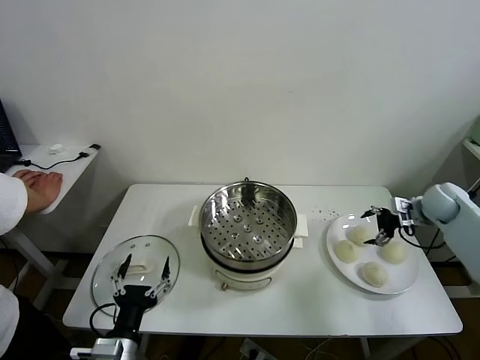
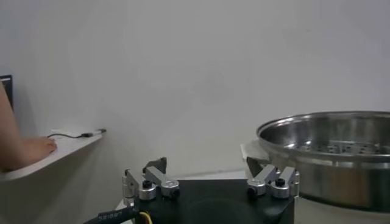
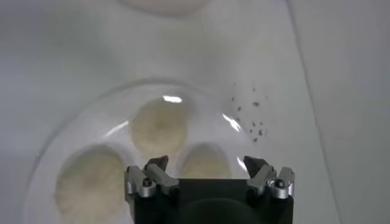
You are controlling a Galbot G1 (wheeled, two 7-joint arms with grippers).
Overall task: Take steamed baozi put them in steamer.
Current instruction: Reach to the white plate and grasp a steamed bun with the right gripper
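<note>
Steamed baozi, four small round cream-white dough buns (image 1: 373, 262), all lie on the flat white round plate (image 1: 409, 284) at the right end of the white table (image 1: 300, 307); none has reached the steamer. The steamer, a round shiny steel pot with a perforated tray on a white base with side handles (image 1: 245, 229), stands at the middle of the table, its tray bare of buns. A round glass lid (image 1: 136, 268) lies flat on the table to its left, so the pot is already uncovered.

The right gripper (image 1: 381, 223) hovers over the far side of the plate, just above the buns nearest the wall, with its jaws spread and nothing between them; the right wrist view looks down on three of the buns, one directly ahead of the gripper (image 3: 207, 182). The left gripper (image 1: 139, 276) waits high at the near left edge of the table, over the glass lid, jaws likewise spread and empty.

Judged from this arrangement, the task stands at its very beginning: the first grasp is being approached, and all four transfers from plate to tray remain.
</note>
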